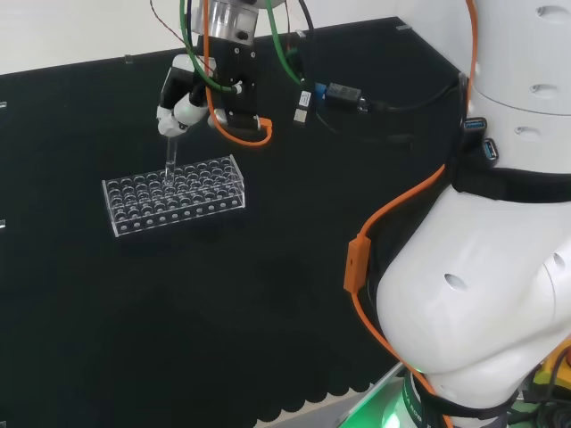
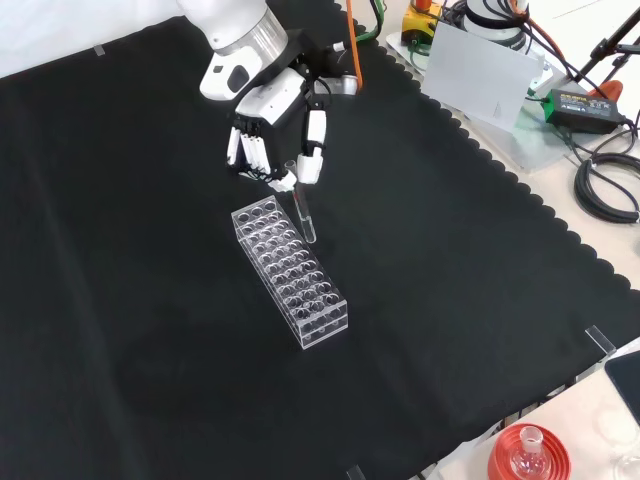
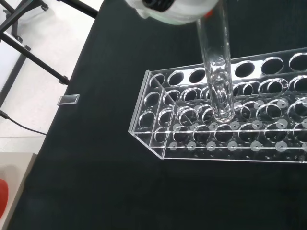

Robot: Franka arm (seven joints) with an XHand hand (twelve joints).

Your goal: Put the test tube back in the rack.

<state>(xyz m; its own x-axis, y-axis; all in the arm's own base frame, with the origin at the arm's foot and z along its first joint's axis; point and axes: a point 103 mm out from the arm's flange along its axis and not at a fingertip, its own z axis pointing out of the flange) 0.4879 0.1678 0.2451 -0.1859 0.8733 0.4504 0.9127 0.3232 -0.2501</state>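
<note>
Now, test tube (image 2: 303, 213) pinched in robot hand (image 2: 272, 130), above rack (image 2: 290, 272).

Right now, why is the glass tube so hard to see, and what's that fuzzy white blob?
Head view: the test tube is clear and thin against the rack, so it nearly vanishes. Front view: it stands out better on the black cloth, below the hand. Wrist view: the blob is the hand, too close to focus.
</note>
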